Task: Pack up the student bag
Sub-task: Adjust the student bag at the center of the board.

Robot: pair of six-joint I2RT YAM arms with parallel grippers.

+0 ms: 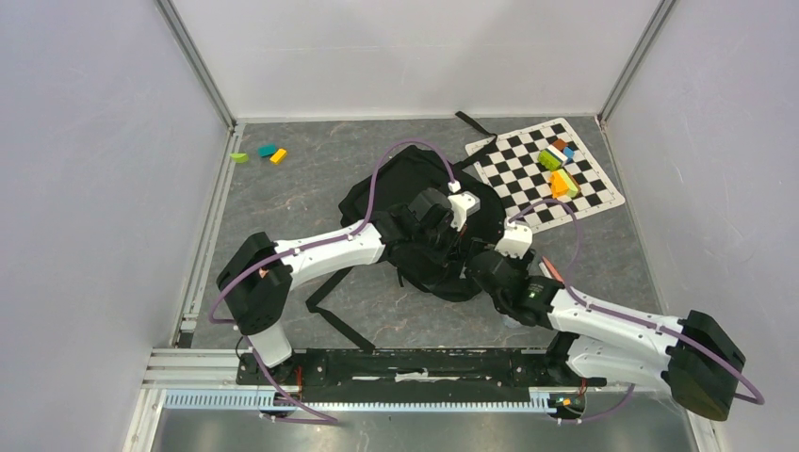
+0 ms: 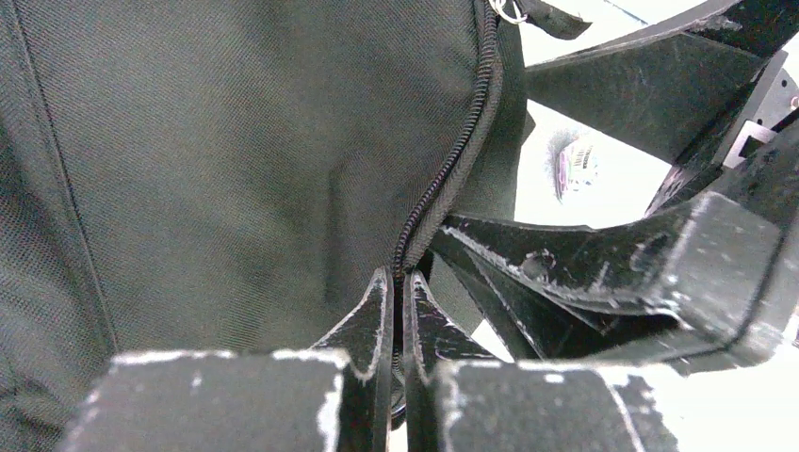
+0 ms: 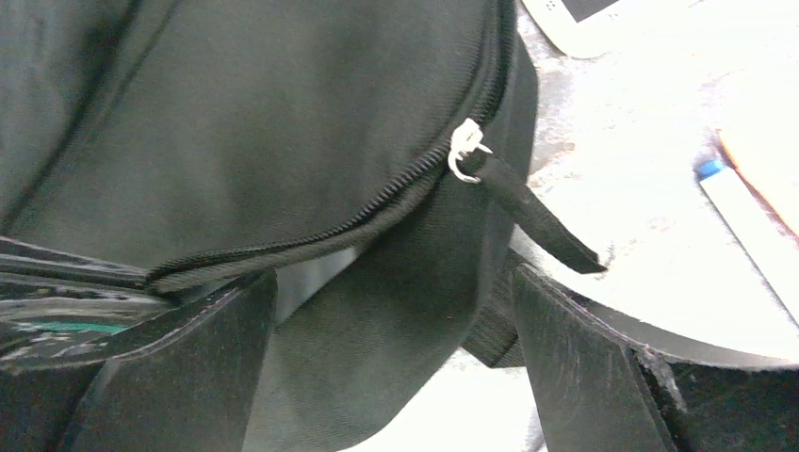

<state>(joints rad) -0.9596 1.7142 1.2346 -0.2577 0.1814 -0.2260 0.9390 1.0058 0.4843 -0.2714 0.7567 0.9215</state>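
Note:
The student bag (image 1: 396, 184) is a black fabric backpack lying in the middle of the table. My left gripper (image 1: 441, 247) is over its near side. In the left wrist view the left gripper (image 2: 400, 287) is shut on the bag's zipper seam (image 2: 443, 179). My right gripper (image 1: 474, 266) is at the bag's near right corner. In the right wrist view the right gripper (image 3: 394, 282) is open, its fingers (image 3: 198, 358) either side of a fold of the bag (image 3: 283, 113). A silver zipper pull (image 3: 464, 151) with a black tab hangs just beyond.
A black-and-white checkered mat (image 1: 551, 179) with several coloured blocks (image 1: 561, 168) lies at the back right. A few blocks (image 1: 262, 153) lie at the back left. A bag strap (image 1: 330, 315) trails toward the front rail. A white object (image 3: 584, 19) and a blue-tipped pen (image 3: 744, 207) lie right of the bag.

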